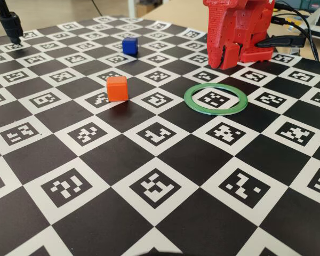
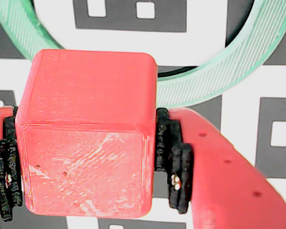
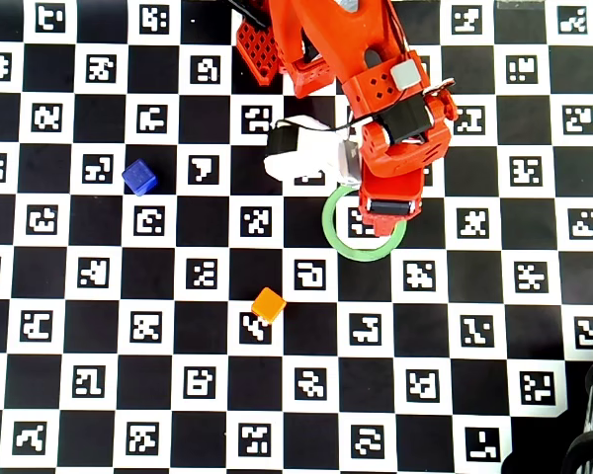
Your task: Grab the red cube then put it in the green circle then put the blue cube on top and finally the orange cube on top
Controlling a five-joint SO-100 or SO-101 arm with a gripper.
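In the wrist view we see the gripper (image 2: 88,164) clamped on the red cube (image 2: 86,133), its black ribbed pads (image 2: 174,164) pressed against the cube's two opposite sides and spread only as wide as the cube itself. Behind the cube in that view, the green circle (image 2: 214,71) curves across the board. From the overhead view we place the gripper (image 3: 387,209) above the top part of the green circle (image 3: 362,253), the arm hiding the cube. In the fixed view the gripper (image 1: 228,57) hangs above the board just behind the green circle (image 1: 215,99). The orange cube (image 1: 117,88) sits well to the left of the ring, and the blue cube (image 1: 129,45) farther back. Everything rests on a black-and-white checkerboard (image 1: 160,176) printed with square markers; cables (image 1: 293,26) and a wooden tabletop (image 1: 186,13) lie beyond its far edge.
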